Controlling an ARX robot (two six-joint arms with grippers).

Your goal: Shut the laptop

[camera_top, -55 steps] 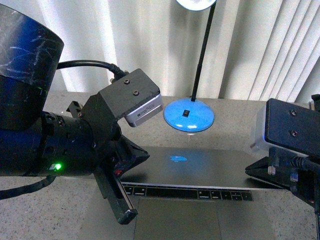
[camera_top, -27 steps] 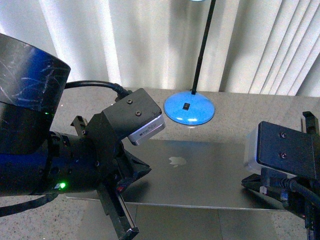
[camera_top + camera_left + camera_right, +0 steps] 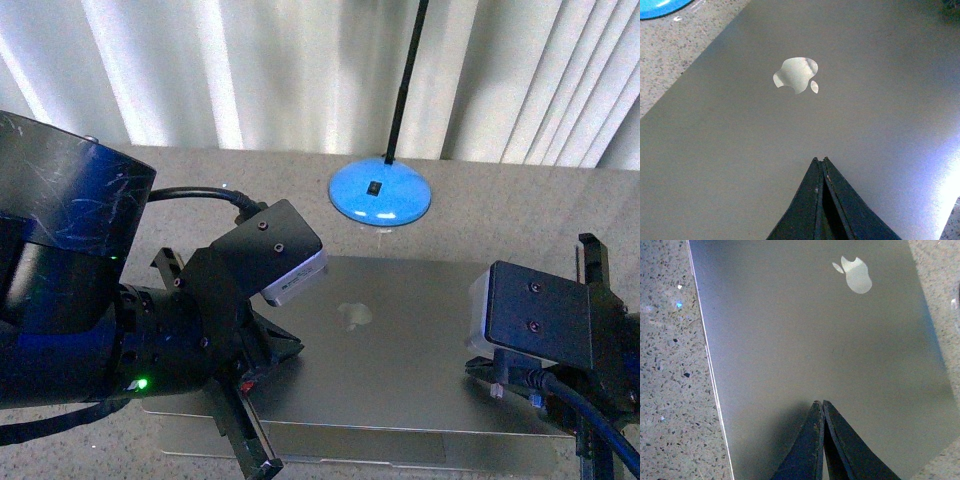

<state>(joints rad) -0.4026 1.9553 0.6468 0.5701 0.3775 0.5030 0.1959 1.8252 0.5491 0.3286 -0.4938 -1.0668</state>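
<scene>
The laptop [image 3: 400, 350] lies in the middle of the table with its grey-silver lid lowered almost flat; the shiny apple logo [image 3: 355, 315] faces up. A thin strip of the base shows under the lid's front edge. Keys, trackpad and screen are hidden. My left gripper [image 3: 296, 346] is shut, its tip over the lid's left part. In the left wrist view the gripper [image 3: 820, 160] points at the logo [image 3: 796, 75]. My right gripper [image 3: 470, 372] is shut over the lid's right part. In the right wrist view the gripper [image 3: 819, 402] is close over the lid [image 3: 805, 340].
A desk lamp with a round blue base [image 3: 380, 200] and a thin black pole [image 3: 400, 90] stands just behind the laptop. White curtains [image 3: 250, 70] hang behind the speckled stone table [image 3: 520, 210]. The table also shows beside the laptop in the right wrist view [image 3: 670, 390].
The lid has come down from partly open to almost flat; the keyboard and trackpad seen a second ago are covered. Both shut grippers have moved down with the lid.
</scene>
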